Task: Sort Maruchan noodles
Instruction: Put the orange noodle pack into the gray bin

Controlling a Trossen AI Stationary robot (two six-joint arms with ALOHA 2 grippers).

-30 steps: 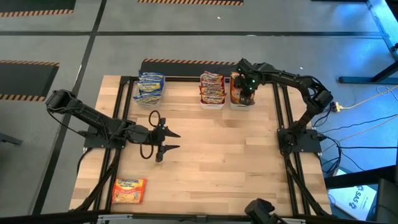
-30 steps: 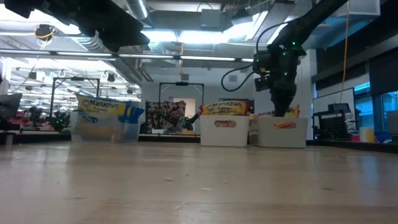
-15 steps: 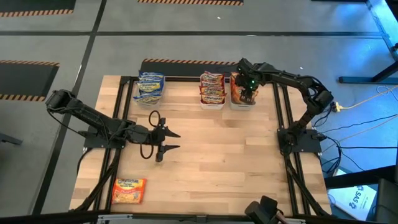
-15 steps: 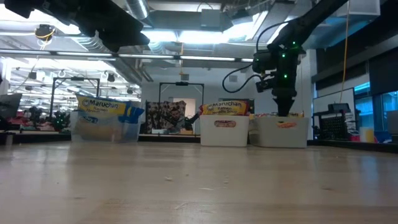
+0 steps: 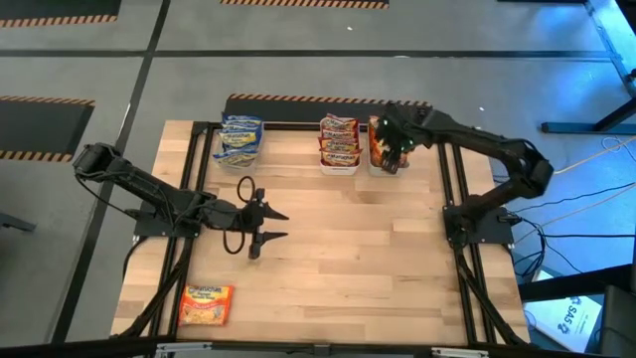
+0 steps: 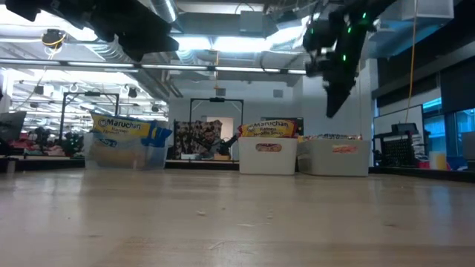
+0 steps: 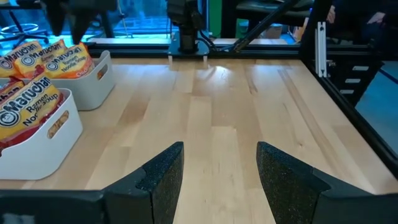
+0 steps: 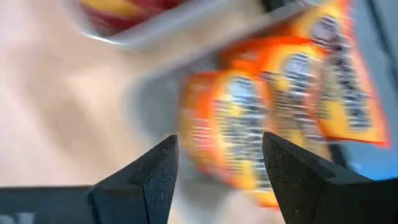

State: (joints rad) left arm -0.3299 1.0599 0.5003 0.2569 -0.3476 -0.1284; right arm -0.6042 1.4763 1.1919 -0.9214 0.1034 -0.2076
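The Maruchan noodles sit sorted in three bins along the far edge: blue-white packets on the left, red-maroon packets in the middle, orange-yellow packets on the right. One more orange-yellow packet lies flat near the table's near left corner. My right gripper hangs open and empty above the orange bin; its wrist view shows the orange packets below the fingers. My left gripper waits open over the table's left middle, touching nothing.
Black frame rails run along the table's left, right and far sides. Bare wood stretches between the bins and the near edge. In the left wrist view the red bin and the orange bin stand beyond the fingers.
My right gripper has risen straight up out of the orange bin, from down among the packets to well above the bin's rim, and it comes up empty. The orange packets stay in the bin.
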